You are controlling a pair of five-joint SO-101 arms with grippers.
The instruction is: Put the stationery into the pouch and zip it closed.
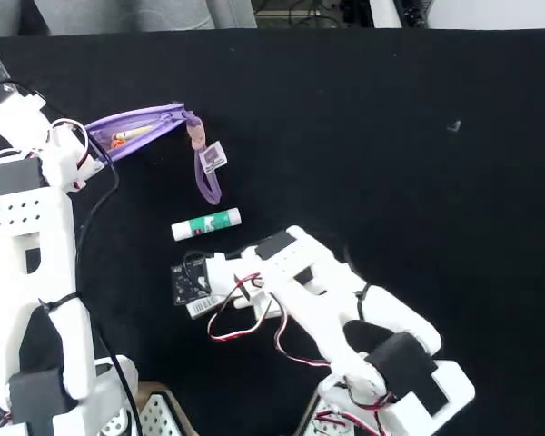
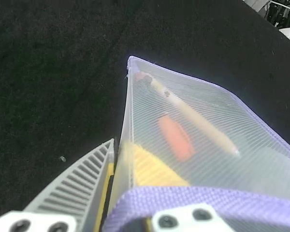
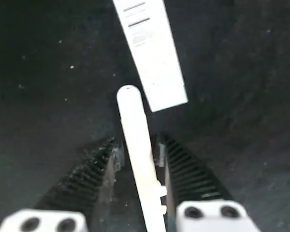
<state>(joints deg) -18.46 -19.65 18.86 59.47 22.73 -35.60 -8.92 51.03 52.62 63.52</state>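
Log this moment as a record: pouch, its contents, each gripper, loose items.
pouch: purple, zip open
inside pouch: orange item, long pale stick
left gripper: shut on one end of the pouch
right gripper: jaws closing on a white plastic stick
loose on table: glue stick, between the pouch and the right arm

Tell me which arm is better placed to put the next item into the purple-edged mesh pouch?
The right. The right gripper is closing on a slim white plastic stick, ready to carry over, while the left gripper is occupied holding the purple-trimmed clear mesh pouch by one end.
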